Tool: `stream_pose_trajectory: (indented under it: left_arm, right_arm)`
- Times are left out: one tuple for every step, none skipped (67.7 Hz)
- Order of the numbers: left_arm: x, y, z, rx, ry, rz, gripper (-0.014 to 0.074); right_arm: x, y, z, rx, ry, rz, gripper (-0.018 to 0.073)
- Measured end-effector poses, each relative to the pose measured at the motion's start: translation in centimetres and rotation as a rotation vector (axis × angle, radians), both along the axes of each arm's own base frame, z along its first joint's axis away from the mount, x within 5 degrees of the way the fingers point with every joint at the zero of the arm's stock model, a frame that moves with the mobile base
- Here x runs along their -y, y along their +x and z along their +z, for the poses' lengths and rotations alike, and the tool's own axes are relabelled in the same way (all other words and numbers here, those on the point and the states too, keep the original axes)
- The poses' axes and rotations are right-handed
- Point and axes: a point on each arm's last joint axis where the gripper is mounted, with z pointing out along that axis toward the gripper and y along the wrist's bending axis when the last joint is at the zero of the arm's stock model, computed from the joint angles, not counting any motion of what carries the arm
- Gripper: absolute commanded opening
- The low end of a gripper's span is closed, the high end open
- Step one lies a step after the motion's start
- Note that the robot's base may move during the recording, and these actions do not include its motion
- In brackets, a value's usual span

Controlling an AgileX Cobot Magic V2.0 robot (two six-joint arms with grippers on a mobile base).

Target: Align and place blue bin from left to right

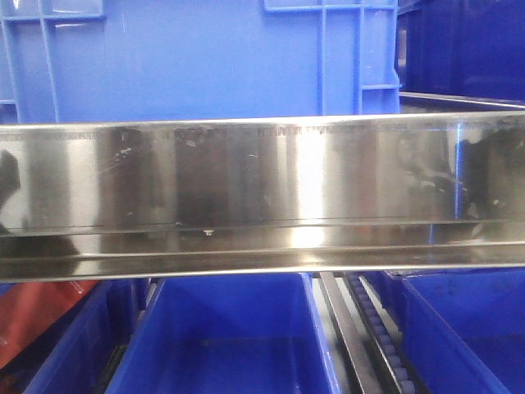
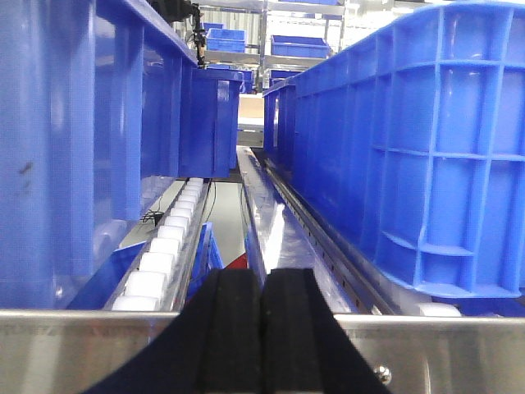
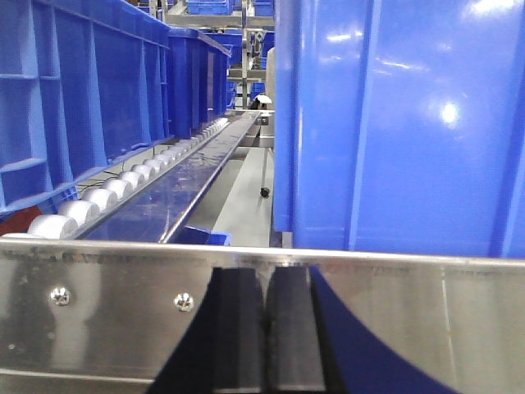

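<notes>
Steel rail (image 1: 262, 193) fills the front view nearest the lens, polished w/ smudges and scratches; a faint embossed line of characters runs along its top edge, not legible. No other labels or brand marks can be read in any view.

Blue bin (image 1: 197, 61) is seen directly behind and above the rail in front view: bright blue plastic, broad smooth flat wall, raised vertical ribs and small boxed ledges near both corners. It spans most of frame width. Darker blue bins (image 1: 234, 336) are seen below the rail on a lower level; more dark bins at upper rt. A roller track (image 1: 381, 336) runs between two of the lower bins.

Left wrist view: left gripper (image 2: 264, 328) is at bottom centre, black pads pressed together w/ only a thin seam between, nothing held. Fingers sit just over a steel rail (image 2: 82, 349). Ahead, white rollers (image 2: 168, 242) line a lane on the left; ribbed blue crate (image 2: 418, 156) on the right lane, another blue wall close at left. Which of these is the task's bin cannot be told from this view.

Right wrist view: right gripper (image 3: 267, 328) at bottom centre, pads likewise closed against each other, empty, in front of a steel rail w/ two screws (image 3: 59, 295). A smooth glossy blue wall (image 3: 402, 123) stands just behind the rail at rt, prob. the bin's side. Rollers (image 3: 98, 197) and ribbed crates recede at left.
</notes>
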Motion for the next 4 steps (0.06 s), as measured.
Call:
stream_pose_trajectory:
  left_arm:
    - [0.0, 0.0, 0.0, 0.0, 0.0, 0.0, -0.0111]
    - [0.0, 0.0, 0.0, 0.0, 0.0, 0.0, -0.0111]
    - [0.0, 0.0, 0.0, 0.0, 0.0, 0.0, -0.0111]
    - [0.0, 0.0, 0.0, 0.0, 0.0, 0.0, -0.0111]
  right_arm:
    - [0.0, 0.0, 0.0, 0.0, 0.0, 0.0, -0.0085]
    - [0.0, 0.0, 0.0, 0.0, 0.0, 0.0, -0.0085]
    - [0.0, 0.0, 0.0, 0.0, 0.0, 0.0, -0.0085]
    - [0.0, 0.0, 0.0, 0.0, 0.0, 0.0, -0.0085]
